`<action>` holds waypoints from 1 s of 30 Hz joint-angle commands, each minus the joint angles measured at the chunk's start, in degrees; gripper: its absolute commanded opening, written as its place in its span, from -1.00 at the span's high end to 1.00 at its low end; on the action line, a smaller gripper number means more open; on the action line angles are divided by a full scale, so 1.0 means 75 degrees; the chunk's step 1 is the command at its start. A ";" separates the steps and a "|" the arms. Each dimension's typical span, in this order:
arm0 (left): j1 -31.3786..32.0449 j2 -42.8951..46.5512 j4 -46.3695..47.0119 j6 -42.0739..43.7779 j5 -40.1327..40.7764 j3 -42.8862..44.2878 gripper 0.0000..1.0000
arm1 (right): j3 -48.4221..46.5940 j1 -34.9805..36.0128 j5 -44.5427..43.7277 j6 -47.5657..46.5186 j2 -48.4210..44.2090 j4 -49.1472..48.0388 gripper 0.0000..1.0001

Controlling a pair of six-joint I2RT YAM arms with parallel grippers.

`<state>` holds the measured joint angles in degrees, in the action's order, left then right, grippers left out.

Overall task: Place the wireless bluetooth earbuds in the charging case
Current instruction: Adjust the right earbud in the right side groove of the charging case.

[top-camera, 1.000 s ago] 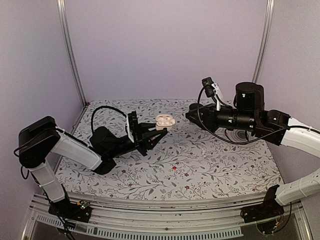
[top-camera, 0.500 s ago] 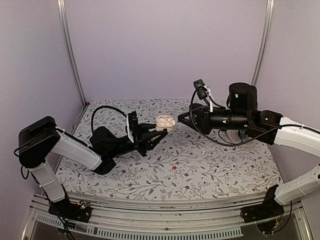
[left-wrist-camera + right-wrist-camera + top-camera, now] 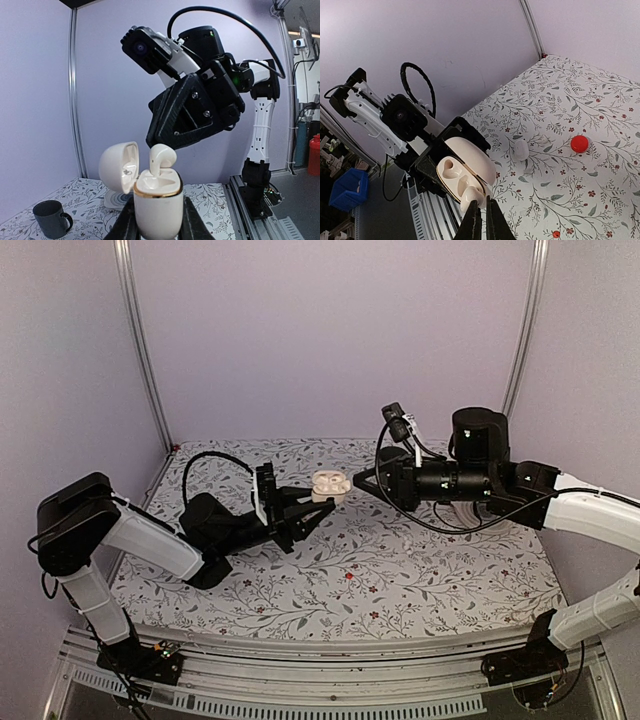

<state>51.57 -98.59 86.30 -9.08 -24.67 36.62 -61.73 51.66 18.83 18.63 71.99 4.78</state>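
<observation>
My left gripper (image 3: 318, 500) is shut on the charging case (image 3: 157, 210), a cream-white case with a gold rim, held above the table with its lid (image 3: 117, 167) swung open. One cream earbud (image 3: 161, 160) stands partly in a slot of the case, its head sticking out. My right gripper (image 3: 481, 207) is shut, nothing between its fingers, and its tips are right at that earbud (image 3: 471, 196). The other slot (image 3: 451, 167) is empty. A second white earbud (image 3: 521, 149) lies on the floral table. From above, the right gripper (image 3: 356, 484) meets the case (image 3: 328, 483).
A flat red disc (image 3: 579, 144) lies on the floral tablecloth (image 3: 420, 570) near the loose earbud. A dark grey mug (image 3: 50, 218) stands at the table's far side in the left wrist view. Purple walls and metal posts (image 3: 140, 350) enclose the table.
The right arm has moved left, up to the case, and its jaws have closed. The left arm and the case have stayed where they were.
</observation>
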 commanded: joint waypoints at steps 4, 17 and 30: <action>-0.0079 0.0003 0.1372 -0.0052 0.0006 0.0051 1.00 | -0.0159 0.0146 -0.0058 -0.0065 0.0119 0.0099 0.86; -0.0042 -0.0030 0.1028 0.0092 -0.0006 0.0134 1.00 | -0.0368 0.0326 -0.0118 -0.0105 0.0216 0.0191 0.86; -0.0004 0.0007 0.0903 0.0176 0.0070 0.0145 1.00 | -0.0421 0.0427 0.0052 -0.0050 0.0377 0.0090 0.84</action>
<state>51.46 -98.61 86.28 -8.51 -24.32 36.64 -63.35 53.60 17.93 18.39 73.41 6.02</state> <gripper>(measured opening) 0.222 0.073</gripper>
